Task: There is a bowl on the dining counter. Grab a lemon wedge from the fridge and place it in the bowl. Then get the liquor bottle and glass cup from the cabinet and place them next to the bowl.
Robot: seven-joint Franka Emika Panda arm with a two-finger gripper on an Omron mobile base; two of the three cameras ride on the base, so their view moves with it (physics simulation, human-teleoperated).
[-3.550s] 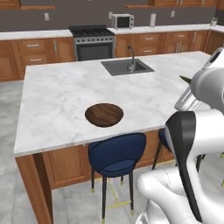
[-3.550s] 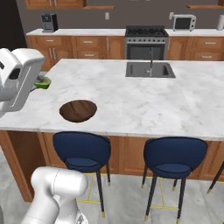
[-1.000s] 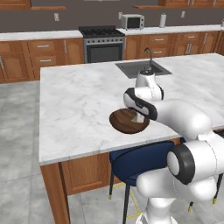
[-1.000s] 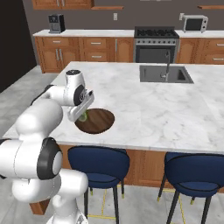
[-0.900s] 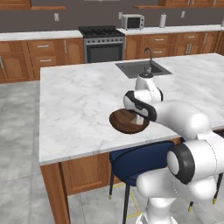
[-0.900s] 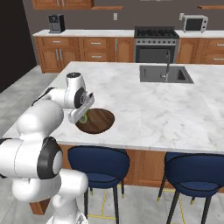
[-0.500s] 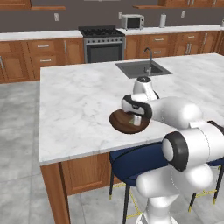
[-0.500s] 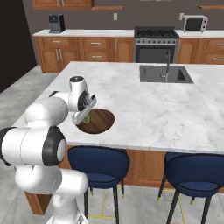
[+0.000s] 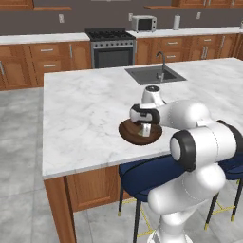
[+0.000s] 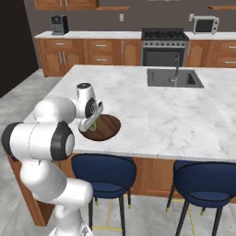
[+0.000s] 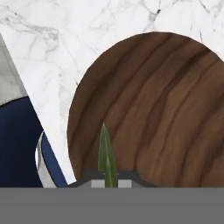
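Note:
The dark-brown wooden bowl (image 9: 129,134) (image 10: 107,128) (image 11: 153,105) sits near the front edge of the white marble dining counter (image 9: 85,109) (image 10: 156,110). My gripper (image 9: 145,130) (image 10: 90,124) (image 11: 107,174) hangs low over the bowl's near side, pointing down into it. It is shut on the lemon wedge (image 10: 93,124) (image 11: 105,153), which shows as a thin green sliver between the fingertips in the hand view. The wedge is just above the bowl's inside; I cannot tell whether it touches the wood.
A sink with a faucet (image 9: 154,74) (image 10: 174,77) is set into the far side of the counter. Blue stools (image 9: 142,171) (image 10: 103,171) stand under the near edge, one right below the bowl. A stove (image 9: 111,47) and a microwave (image 9: 143,23) line the back wall.
The base drove in towards the counter, shifting both base views. Over the last second my hand has come down closer to the bowl, still shut on the wedge.

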